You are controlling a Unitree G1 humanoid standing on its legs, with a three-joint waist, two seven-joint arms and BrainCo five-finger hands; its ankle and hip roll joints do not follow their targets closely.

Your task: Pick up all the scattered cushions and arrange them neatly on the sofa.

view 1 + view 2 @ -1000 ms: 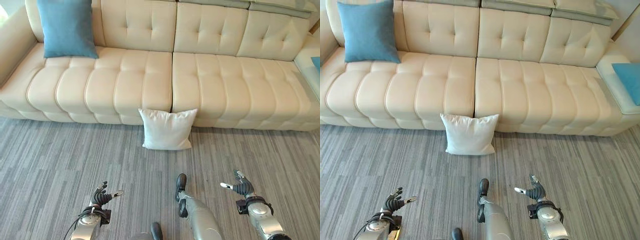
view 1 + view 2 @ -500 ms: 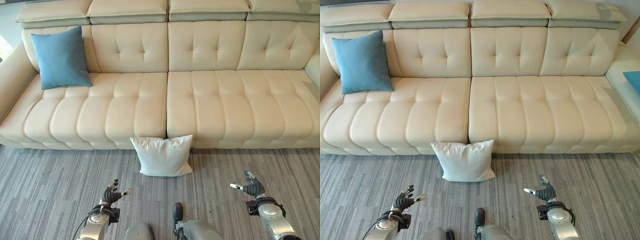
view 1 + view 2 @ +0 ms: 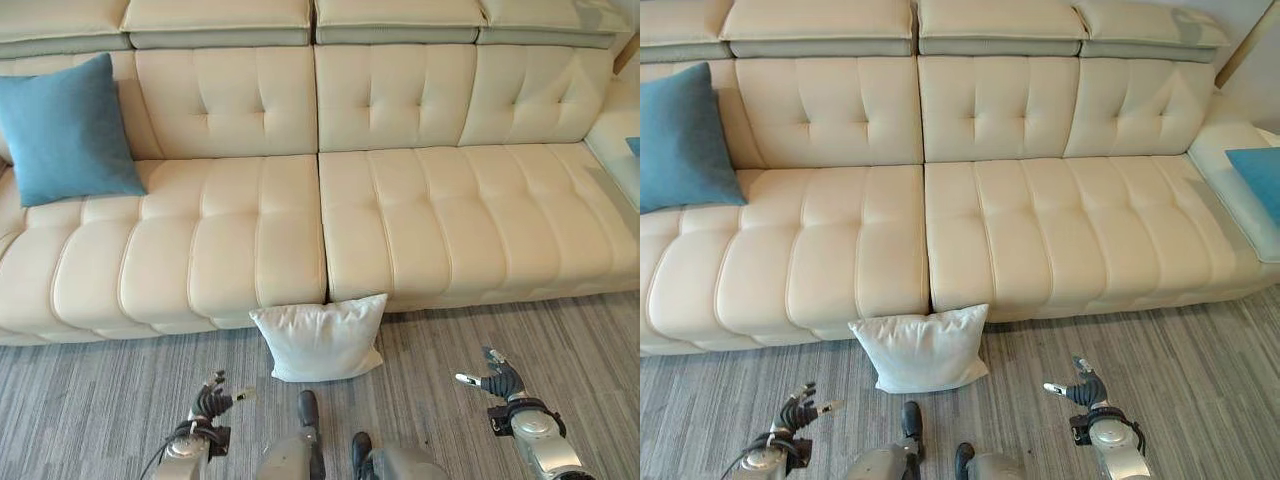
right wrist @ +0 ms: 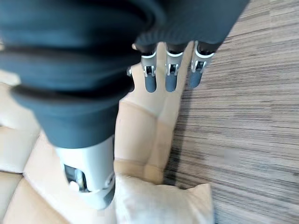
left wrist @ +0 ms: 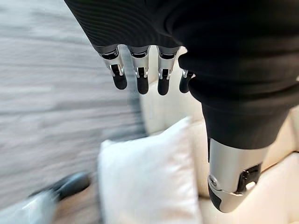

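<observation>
You are facing a long cream tufted sofa [image 3: 400,220] that spans the view from 9 o'clock to 3 o'clock. A white cushion [image 3: 320,338] stands on the grey striped carpet [image 3: 90,420] at about 6 o'clock, leaning against the sofa's front edge right below the seam between the two seats. A blue cushion [image 3: 65,130] is propped upright against the backrest at 10 o'clock, on the left seat. A second blue cushion [image 3: 1258,175] lies on the side section of the sofa at 3 o'clock, partly cut off by the edge. The seats between the two blue cushions are bare. Your left hand [image 3: 212,402] hovers over the carpet at 7 o'clock, fingers relaxed and holding nothing. Your right hand [image 3: 496,378] hovers at 5 o'clock, likewise loose and empty. Open carpet lies between each hand and the white cushion.
</observation>
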